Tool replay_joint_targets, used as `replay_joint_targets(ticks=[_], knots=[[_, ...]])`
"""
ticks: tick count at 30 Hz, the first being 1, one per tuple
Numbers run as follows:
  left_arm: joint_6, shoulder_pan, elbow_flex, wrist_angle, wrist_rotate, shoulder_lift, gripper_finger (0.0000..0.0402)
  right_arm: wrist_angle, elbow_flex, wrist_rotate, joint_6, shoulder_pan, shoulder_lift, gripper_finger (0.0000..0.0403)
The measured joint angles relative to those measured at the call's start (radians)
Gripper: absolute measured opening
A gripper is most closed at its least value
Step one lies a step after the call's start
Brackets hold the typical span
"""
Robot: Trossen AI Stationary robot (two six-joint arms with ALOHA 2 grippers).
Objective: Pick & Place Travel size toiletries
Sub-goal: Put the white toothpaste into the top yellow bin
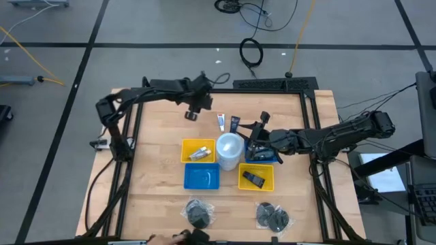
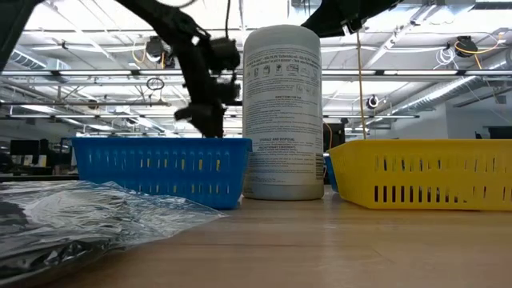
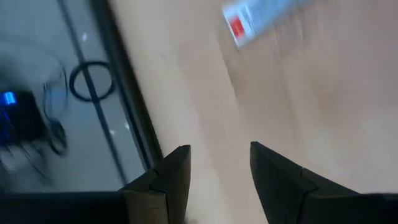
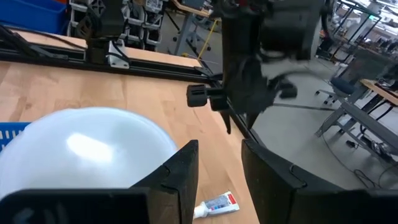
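- From above, we see a wooden table with four baskets grouped around a tall white tub at its middle.
- The left gripper hangs over the far side of the table; its wrist camera shows the two dark fingers spread with bare wood between them, pinching nothing.
- A white tube with a red patch lies flat on the wood just beside that gripper, and a dark tube lies next to it, both apart from the baskets.
- The right gripper sits just beside the white tub, over a blue basket on that side; its fingers stand parted with nothing between them.
- One yellow basket left of the tub holds a few silvery items we cannot make out; another yellow basket on the near right holds a dark pack.
- The near blue basket lies just in front of the left yellow one.
- Two clear-wrapped bundles of dark round pieces rest at the table's near edge, one on the left, one on the right, well apart from the baskets.
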Motion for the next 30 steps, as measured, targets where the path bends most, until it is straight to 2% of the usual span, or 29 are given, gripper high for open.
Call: replay_joint_targets(ticks=[5, 8, 17, 24, 28, 30], knots=[[0.254, -0.003, 0.000, 0.034, -0.008, 0.032, 0.0161, -0.001, 0.000, 0.000, -0.021, -0.001, 0.000, 0.0114], [0.283, -0.024, 0.000, 0.092, -0.003, 0.032, 0.0161, -0.019, 0.000, 0.000, -0.007, -0.001, 0.000, 0.0114], [0.395, -0.103, 0.000, 0.106, 0.016, 0.028, 0.0161, -0.031, 0.000, 0.000, 0.045, 0.000, 0.000, 0.0114], [0.457, -0.052, 0.000, 0.168, 0.170, 0.041, 0.0161, -0.025, 0.000, 0.001, 0.075, -0.009, 0.000, 0.0114], [0.504, -0.011, 0.000, 0.176, 0.319, 0.041, 0.0161, -0.023, 0.000, 0.001, 0.075, -0.010, 0.000, 0.0114], [0.527, 0.004, 0.000, 0.175, 0.353, 0.046, 0.0161, -0.020, 0.000, 0.001, 0.077, -0.010, 0.000, 0.0114]])
